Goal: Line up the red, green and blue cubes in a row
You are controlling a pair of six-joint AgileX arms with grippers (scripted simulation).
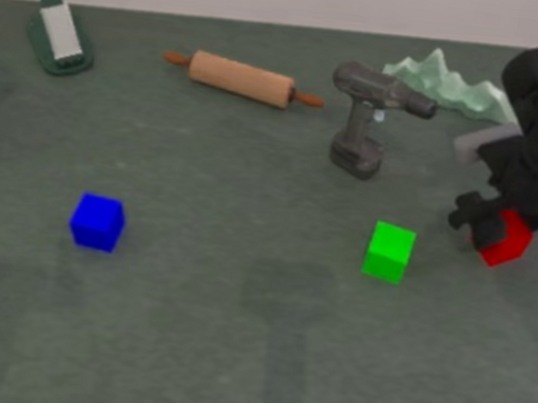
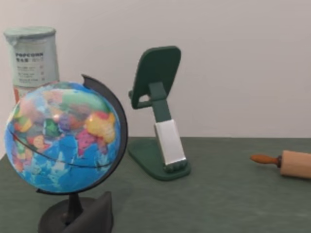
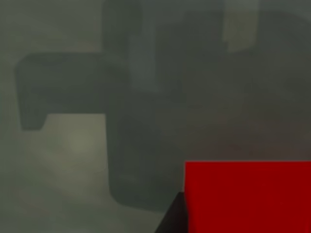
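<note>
An AgileX right arm reaches down at the right side of the table (image 1: pixel 235 351), its right gripper (image 1: pixel 493 231) set over the red cube (image 1: pixel 507 240). The right wrist view shows the red cube close against the camera with a dark finger edge beside it, and from the top view the fingers appear clenched on the cube, though whether it sits on the table or hangs just clear of it cannot be told. The green cube (image 1: pixel 389 252) sits near, toward the middle, and the blue cube (image 1: pixel 96 221) lies well apart on the left side (all three roughly level across the table). The left gripper's dark fingertip is in sight; its arm waits parked at the left edge.

The step in hand looks like securing the red cube. The next move likely calls for carrying it in beside the green cube, keeping clear of the grey drill (image 1: pixel 368 116) behind.
</note>
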